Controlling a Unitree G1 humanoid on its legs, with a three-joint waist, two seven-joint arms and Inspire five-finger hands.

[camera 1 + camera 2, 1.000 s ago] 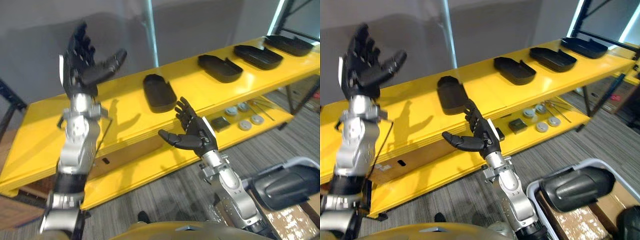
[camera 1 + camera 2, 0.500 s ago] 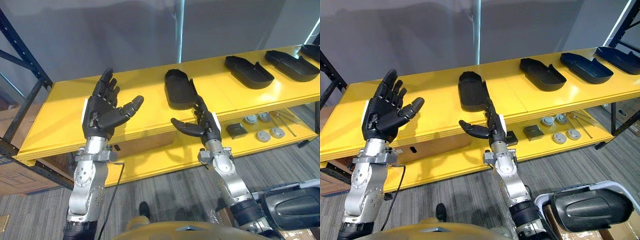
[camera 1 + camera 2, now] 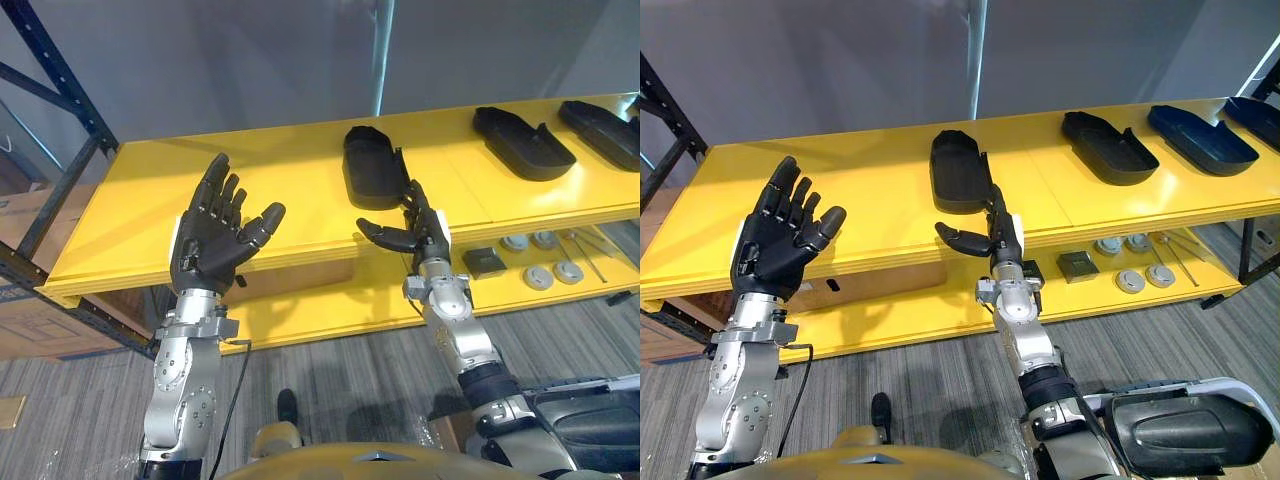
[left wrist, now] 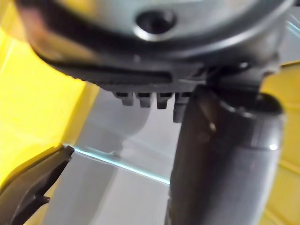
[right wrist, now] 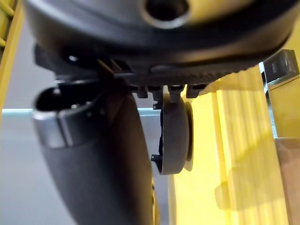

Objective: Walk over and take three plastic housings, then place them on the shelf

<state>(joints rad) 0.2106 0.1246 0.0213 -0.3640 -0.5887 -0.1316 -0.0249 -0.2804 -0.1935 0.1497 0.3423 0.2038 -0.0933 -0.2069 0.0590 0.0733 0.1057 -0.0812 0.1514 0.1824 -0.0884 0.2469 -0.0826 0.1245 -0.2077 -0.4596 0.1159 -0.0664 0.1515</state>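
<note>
Plastic housings atop yellow shelf, round parts below

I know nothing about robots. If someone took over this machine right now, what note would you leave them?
Left hand: open, empty, raised before the shelf.
Right hand: open, empty, at the shelf's front edge by the nearest housing.
A second, a third and a fourth housing lie further right on the same board.
Done: four housings lie on the shelf.
Left: likely just withdrawing the hands; check whether the dark part at lower right belongs up there too.
</note>
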